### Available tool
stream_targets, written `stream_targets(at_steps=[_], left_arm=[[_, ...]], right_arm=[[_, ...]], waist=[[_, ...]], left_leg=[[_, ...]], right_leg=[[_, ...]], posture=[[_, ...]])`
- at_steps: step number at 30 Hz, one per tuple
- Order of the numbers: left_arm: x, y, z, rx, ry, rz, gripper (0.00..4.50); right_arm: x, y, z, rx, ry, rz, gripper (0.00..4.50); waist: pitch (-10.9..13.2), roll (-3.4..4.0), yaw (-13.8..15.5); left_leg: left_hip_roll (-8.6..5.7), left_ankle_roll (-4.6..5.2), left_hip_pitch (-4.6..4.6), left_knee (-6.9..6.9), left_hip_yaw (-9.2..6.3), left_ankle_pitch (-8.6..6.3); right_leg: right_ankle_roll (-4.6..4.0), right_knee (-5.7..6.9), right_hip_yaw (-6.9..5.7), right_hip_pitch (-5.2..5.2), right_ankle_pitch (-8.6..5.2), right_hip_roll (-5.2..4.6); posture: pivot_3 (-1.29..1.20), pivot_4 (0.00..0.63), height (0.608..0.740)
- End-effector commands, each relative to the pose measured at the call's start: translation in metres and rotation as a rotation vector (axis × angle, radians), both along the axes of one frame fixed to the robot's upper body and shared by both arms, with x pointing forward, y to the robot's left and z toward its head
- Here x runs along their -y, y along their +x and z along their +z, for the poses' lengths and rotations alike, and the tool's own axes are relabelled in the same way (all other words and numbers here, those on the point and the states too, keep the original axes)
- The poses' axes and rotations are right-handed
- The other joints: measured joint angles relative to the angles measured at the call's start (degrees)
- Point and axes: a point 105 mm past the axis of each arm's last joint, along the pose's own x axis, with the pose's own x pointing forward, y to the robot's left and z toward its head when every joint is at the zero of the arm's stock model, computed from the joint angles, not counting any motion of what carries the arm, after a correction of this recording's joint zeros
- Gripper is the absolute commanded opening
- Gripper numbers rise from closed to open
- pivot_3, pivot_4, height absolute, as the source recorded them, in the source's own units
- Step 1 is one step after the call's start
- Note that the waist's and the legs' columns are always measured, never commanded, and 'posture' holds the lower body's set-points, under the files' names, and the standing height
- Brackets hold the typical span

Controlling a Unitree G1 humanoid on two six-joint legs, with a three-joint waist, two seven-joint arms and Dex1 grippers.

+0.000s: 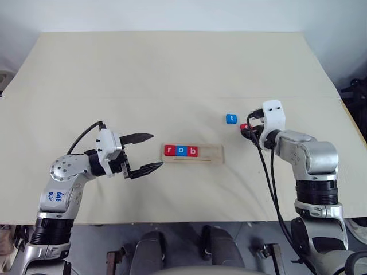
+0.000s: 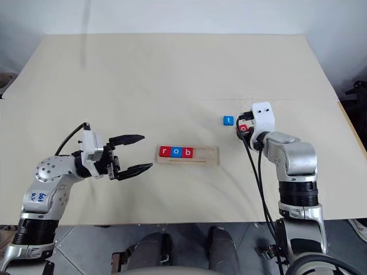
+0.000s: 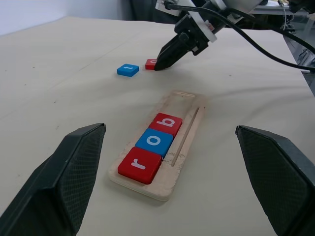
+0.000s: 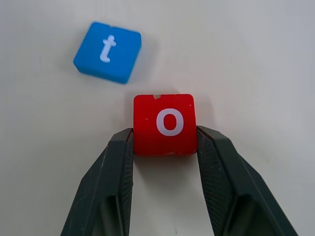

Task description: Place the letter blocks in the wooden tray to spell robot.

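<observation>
— Tray (image 1: 213, 153) status, left to right?
— Left pincer (image 1: 150, 151) first: wide open, empty, hovering just left of the tray. Then the tray itself, mid-tabletop (image 1: 172, 74), with red r (image 1: 169, 150), blue o (image 1: 181, 150), red b (image 1: 193, 151) seated at its left end; two slots at the right end bare.
— And further right?
— Blue t (image 4: 108, 51) loose on the tabletop, well apart from the tray. Just beside it, red o (image 4: 165, 124), tilted a little above the surface, pinched at both side edges by the right pincer (image 4: 165, 142) — fingers (image 4: 115, 172) touching the block, partly closed around it.
— Lifted?
— Yes, by the look of it; seemingly just off the tabletop.
— Risks from here?
— Shallow hold, only at the near part of the block: likely to pivot or slip out on lifting further. Could also nudge the t while rising, given how near. Then a tilted o catching on the tray's rim or bumping the b out of line.
</observation>
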Motion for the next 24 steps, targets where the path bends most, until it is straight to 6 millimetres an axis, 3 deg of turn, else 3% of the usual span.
stream_targets(at_steps=[1, 7, 13, 17, 21, 24], left_arm=[[0.006, 0.002, 0.004, 0.007, -0.008, -0.046, 4.50], [0.009, 0.007, 0.003, -0.004, -0.008, -0.086, 4.50], [0.009, 0.009, 0.003, -0.005, 0.000, -0.107, 4.50], [0.009, 0.009, 0.005, 0.004, 0.002, -0.105, 4.50], [0.006, 0.006, 0.006, 0.008, 0.002, -0.093, 4.50], [0.004, 0.004, 0.005, 0.014, 0.001, -0.077, 4.50]], right_arm=[[0.006, -0.020, 0.020, 0.047, 0.003, -0.008, 1.47], [0.002, -0.063, 0.005, -0.028, 0.025, -0.027, 1.47], [-0.012, -0.082, -0.011, -0.080, 0.089, -0.018, 1.47], [-0.021, -0.086, -0.014, -0.107, 0.124, 0.058, 2.86], [-0.013, -0.083, -0.003, -0.119, 0.069, 0.171, 4.27], [-0.003, -0.075, 0.009, -0.088, -0.013, 0.286, 4.46]], waist=[[0.0, 0.00, -0.1], [0.0, 0.01, -0.2], [0.0, 0.01, -0.2], [0.0, -0.03, -0.2], [0.0, -0.03, -0.2], [0.0, -0.03, -0.2]], left_leg=[[0.00, 0.00, -0.01, 0.00, -0.01, 0.00], [0.00, 0.00, -0.01, -0.02, -0.05, 0.00], [0.00, 0.01, -0.01, -0.02, -0.07, 0.00], [-0.01, 0.02, -0.02, -0.01, -0.09, -0.01], [-0.02, 0.05, -0.02, -0.01, -0.11, -0.02], [-0.03, 0.07, -0.02, -0.01, -0.10, -0.03]], right_leg=[[0.00, -0.01, 0.00, 0.00, 0.00, 0.00], [0.00, -0.03, -0.03, 0.00, 0.00, 0.02], [-0.01, -0.02, -0.03, 0.00, 0.00, 0.03], [0.00, -0.06, -0.03, 0.03, 0.00, 0.02], [0.00, -0.07, -0.03, 0.03, 0.01, 0.01], [0.00, -0.10, -0.03, 0.03, 0.01, 0.00]], posture=[[0.00, 0.150, 0.740], [0.00, 0.150, 0.740], [0.00, 0.150, 0.740], [0.00, 0.150, 0.740], [0.00, 0.150, 0.740], [0.00, 0.150, 0.740]])
